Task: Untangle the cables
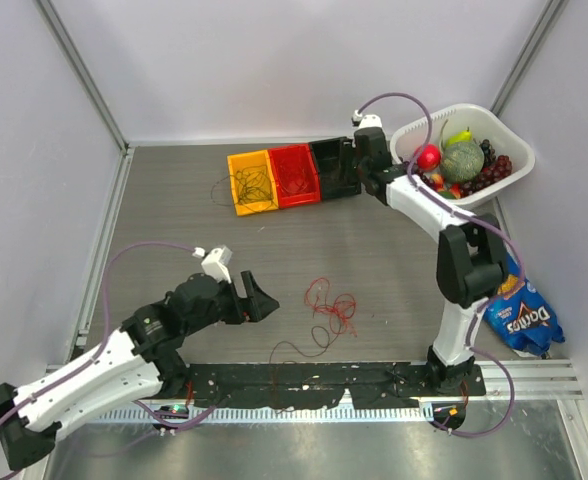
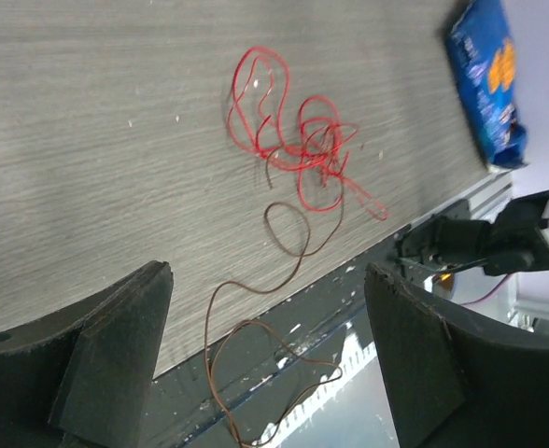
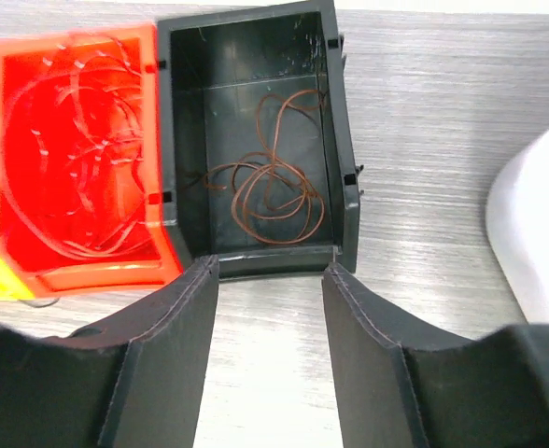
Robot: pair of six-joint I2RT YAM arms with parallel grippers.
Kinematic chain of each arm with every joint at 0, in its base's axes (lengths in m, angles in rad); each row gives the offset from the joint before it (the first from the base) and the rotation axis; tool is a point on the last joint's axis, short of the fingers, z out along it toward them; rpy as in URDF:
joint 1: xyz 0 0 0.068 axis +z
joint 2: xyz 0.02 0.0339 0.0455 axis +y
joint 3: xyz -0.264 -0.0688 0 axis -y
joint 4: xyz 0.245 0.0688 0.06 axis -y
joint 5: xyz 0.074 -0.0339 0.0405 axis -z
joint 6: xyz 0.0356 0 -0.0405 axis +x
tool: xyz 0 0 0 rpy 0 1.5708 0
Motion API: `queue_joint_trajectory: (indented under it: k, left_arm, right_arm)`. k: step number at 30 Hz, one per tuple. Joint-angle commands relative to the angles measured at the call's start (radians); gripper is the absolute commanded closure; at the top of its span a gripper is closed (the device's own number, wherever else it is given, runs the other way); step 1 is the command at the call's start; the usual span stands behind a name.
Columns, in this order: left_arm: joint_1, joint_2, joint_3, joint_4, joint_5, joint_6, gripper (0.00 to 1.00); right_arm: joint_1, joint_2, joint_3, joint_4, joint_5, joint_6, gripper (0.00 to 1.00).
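Just beyond your half-open, empty right jaws the black bin [image 3: 246, 51] holds a brown cable [image 3: 265, 187]; the red bin [image 3: 88, 271] probably holds red cables [image 3: 69, 159]. Left jaws wide, empty.

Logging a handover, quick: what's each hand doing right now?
Left hand: open, holding nothing.
Right hand: open, holding nothing.

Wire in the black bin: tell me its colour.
The wire is brown, best seen in the right wrist view.

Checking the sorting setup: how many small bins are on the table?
3, in a row at the far side: yellow bin left, red bin middle, black bin right. None appear hidden.
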Motion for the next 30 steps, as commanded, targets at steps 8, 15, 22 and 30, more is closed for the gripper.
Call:
queue_joint_trajectory:
  k: [8,15,22,30]
  left_arm:
    - [-0.104,0.347,-0.023,0.198,0.131,-0.077,0.14]
    - [-0.331,0.58,0.067,0.075,0.0,-0.097,0.23]
    - [-0.423,0.672,0.306,-0.179,-0.256,-0.067,0.93]
    - [-0.417,0.455,0.622,-0.181,-0.423,0.24,1.0]
  right_arm:
    - [0.314,-0.637,-0.6,0.062,-0.105,0.211,0.45]
    - [0.439,-1.009,-0.869,-0.087,-0.164,0.326,0.46]
    - [0.437,-1.239,-0.898,-0.191,-0.156,0.34,0.44]
    - [0.436,-1.277,-0.9,-0.166,-0.225,0.286,0.44]
